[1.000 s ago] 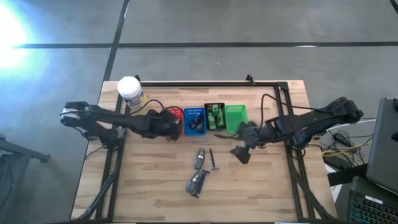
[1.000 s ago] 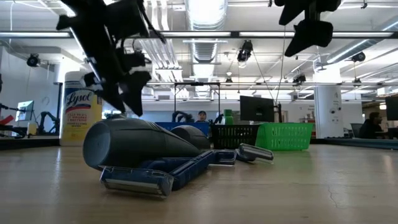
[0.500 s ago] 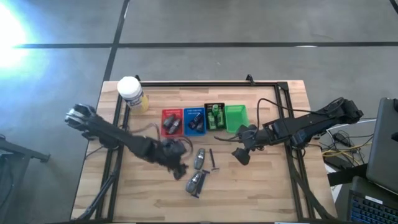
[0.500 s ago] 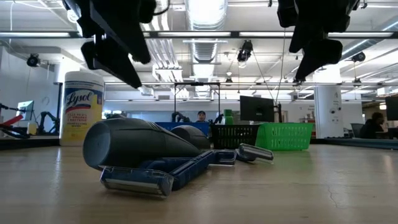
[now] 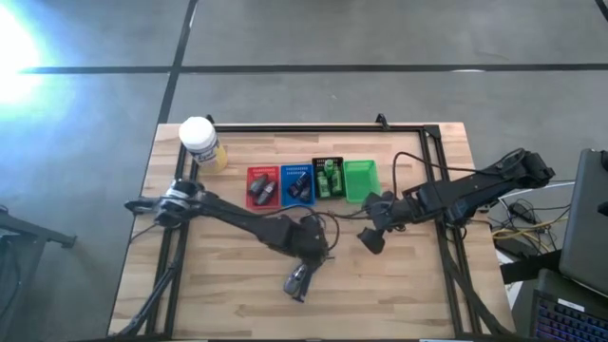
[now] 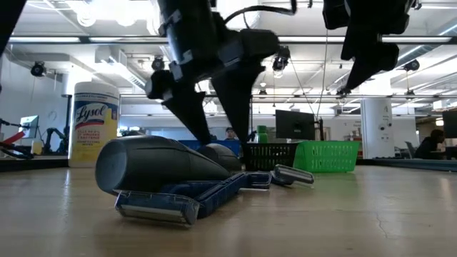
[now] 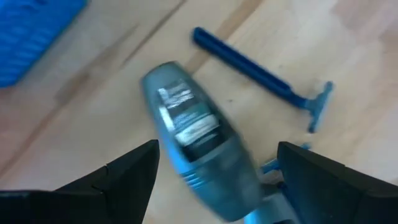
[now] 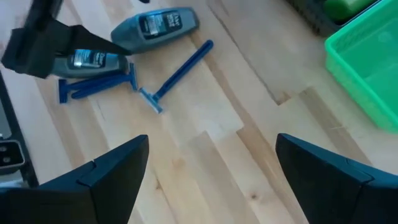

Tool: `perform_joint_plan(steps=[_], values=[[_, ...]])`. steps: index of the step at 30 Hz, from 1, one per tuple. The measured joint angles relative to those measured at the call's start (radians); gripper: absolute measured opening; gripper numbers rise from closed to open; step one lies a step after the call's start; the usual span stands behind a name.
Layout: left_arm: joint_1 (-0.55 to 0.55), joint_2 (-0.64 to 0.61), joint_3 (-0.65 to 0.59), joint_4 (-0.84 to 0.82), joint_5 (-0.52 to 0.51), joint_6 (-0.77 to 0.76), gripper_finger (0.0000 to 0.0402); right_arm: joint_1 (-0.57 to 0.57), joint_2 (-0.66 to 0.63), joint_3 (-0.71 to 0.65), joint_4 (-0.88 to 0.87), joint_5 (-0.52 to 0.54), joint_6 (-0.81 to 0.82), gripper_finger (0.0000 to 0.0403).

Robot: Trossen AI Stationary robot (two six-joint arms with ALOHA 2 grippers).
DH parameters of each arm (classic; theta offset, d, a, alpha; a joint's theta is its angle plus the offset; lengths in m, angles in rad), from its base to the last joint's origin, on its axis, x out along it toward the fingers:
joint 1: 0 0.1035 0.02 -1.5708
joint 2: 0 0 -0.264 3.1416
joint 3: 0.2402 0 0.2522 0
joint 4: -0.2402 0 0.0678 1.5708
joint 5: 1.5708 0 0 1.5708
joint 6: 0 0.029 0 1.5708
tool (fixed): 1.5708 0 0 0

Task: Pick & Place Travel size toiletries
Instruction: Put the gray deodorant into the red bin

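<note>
Two dark grey oblong tubes and three blue razors lie flat on the wood near the table's middle. My left gripper [image 5: 312, 239] hangs open over the farther tube [image 7: 199, 140], one finger on each side of it and clear of it in the left wrist view. A razor [image 7: 261, 78] lies just beyond that tube. The nearer tube [image 5: 299, 278] lies beside the other two razors. My right gripper [image 5: 370, 236] hovers open to the right, near the green tray [image 5: 361, 179]. Green little bottles sit in the black tray [image 5: 328, 178].
A row of small trays stands toward the far side: red [image 5: 262, 185] and blue [image 5: 296, 183], each with dark items, then black and green. A white-capped yellow jar [image 5: 199, 141] stands at the far left corner. Bare wood lies at the table's near right.
My left gripper has swung from above the red tray toward the near edge and the right, coming down over the farther grey tube at the table's middle. The tubes and razors have stayed where they were.
</note>
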Motion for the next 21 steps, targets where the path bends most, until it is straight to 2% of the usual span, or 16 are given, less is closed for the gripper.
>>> perform_joint_plan(steps=[8, 14, 17, 21], values=[[0.034, 0.051, -0.01, 0.005, 0.091, -0.07, 0.033, 0.049, 0.0, 0.0, 0.004, 0.037, 0.01, 0.0363], [0.056, 0.075, -0.04, 0.079, 0.143, -0.039, 0.0327, 0.057, 0.0, 0.0, 0.004, 0.064, 0.014, 0.0358], [0.062, 0.072, -0.056, 0.094, 0.134, -0.024, 0.0301, 0.056, 0.001, 0.0, 0.003, 0.07, 0.012, 0.0353], [0.063, 0.066, -0.061, 0.083, 0.104, -0.002, 0.0229, 0.056, 0.001, 0.0, 0.003, 0.079, 0.01, 0.0344]])
